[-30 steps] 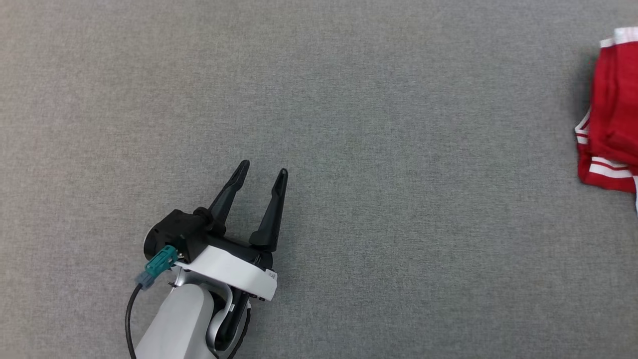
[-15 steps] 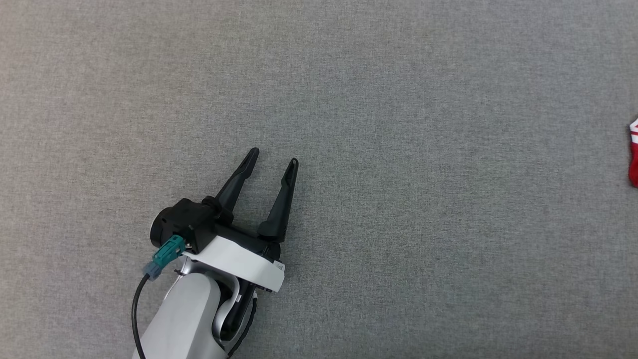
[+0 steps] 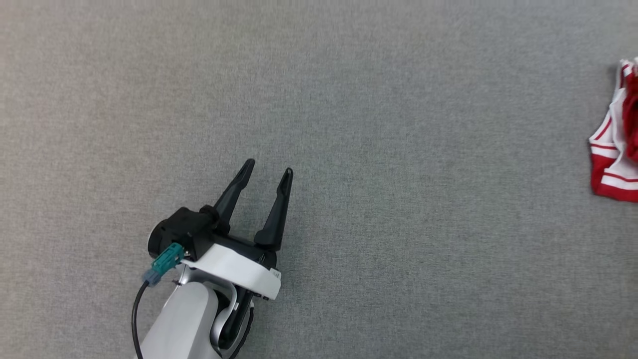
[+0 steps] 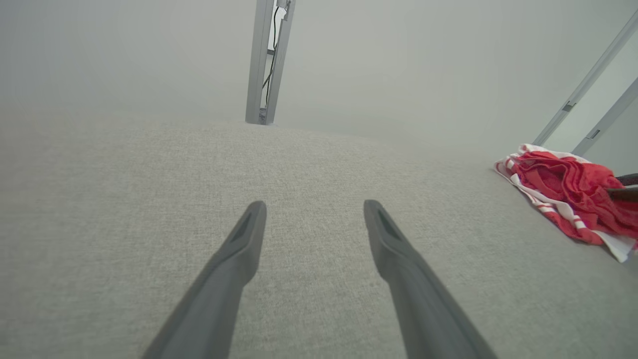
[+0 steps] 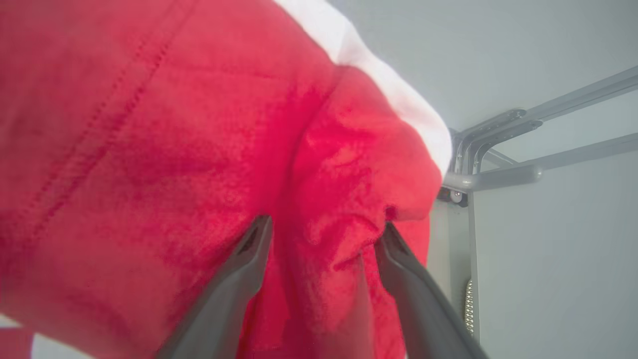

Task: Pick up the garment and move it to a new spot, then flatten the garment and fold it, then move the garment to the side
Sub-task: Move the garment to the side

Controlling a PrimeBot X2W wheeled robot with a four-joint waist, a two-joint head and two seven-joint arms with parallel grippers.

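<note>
Grey woven cloth covers the wide, flat work surface [image 3: 398, 149] seen from the head camera. The left gripper [image 3: 267, 166] hangs over its lower left on a pale forearm [image 3: 179, 319], its two long dark fingers well apart with nothing between them. A teal plug [image 3: 167, 257] and a black cable sit at the wrist. The crumpled red garment with white stripes [image 3: 615, 164] lies at the far right edge, cut off by the frame and well apart from that gripper.

Along the left wrist, the left gripper [image 4: 314, 204] points across bare grey cloth, jaws wide and empty. Behind the surface stands an upright aluminium post [image 4: 261, 60] against a plain pale wall, with two slanted metal rails [image 4: 583, 87] at the right. The garment [image 4: 563, 184] is heaped at the right, near the surface's edge.

Along the right wrist, the right gripper [image 5: 325, 222] has its fingers spread wide, a bulge of the red fabric [image 5: 149, 149] lying between them unpinched. A white band [image 5: 379, 85] edges the cloth. Grey metal frame tubes [image 5: 498, 174] and a pale panel [image 5: 548, 274] stand beyond.
</note>
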